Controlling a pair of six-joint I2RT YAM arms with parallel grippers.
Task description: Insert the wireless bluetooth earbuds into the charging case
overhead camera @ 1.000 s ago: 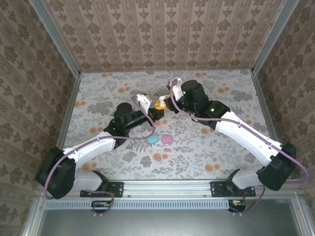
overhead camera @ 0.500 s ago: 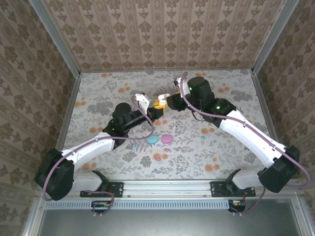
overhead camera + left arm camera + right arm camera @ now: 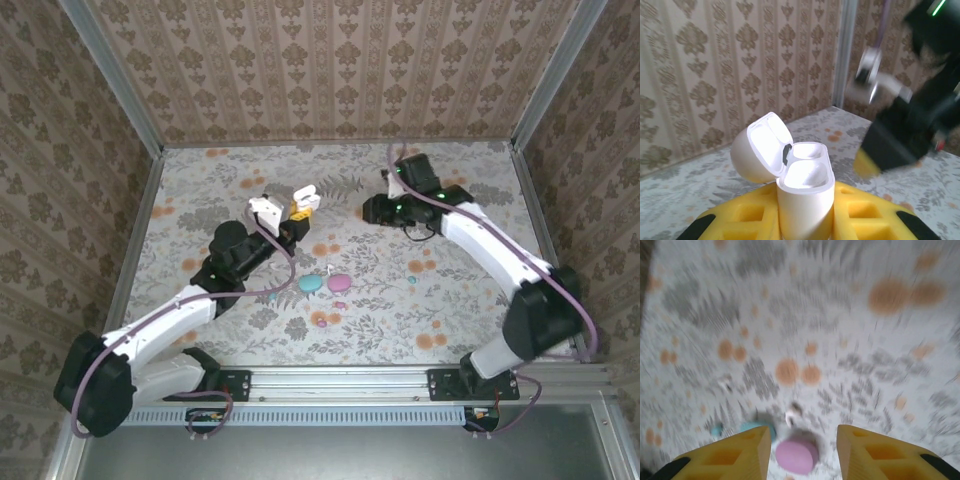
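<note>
Case [image 3: 805, 197] stands upright in left jaws, lid open leftward.

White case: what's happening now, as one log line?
left gripper: shut on white case | lid: open | right gripper: open, empty

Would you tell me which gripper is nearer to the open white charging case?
Left. The left gripper is shut on the white charging case, holding it with its lid open. The right gripper is open and apart from it, off to the right in the top view.
</note>
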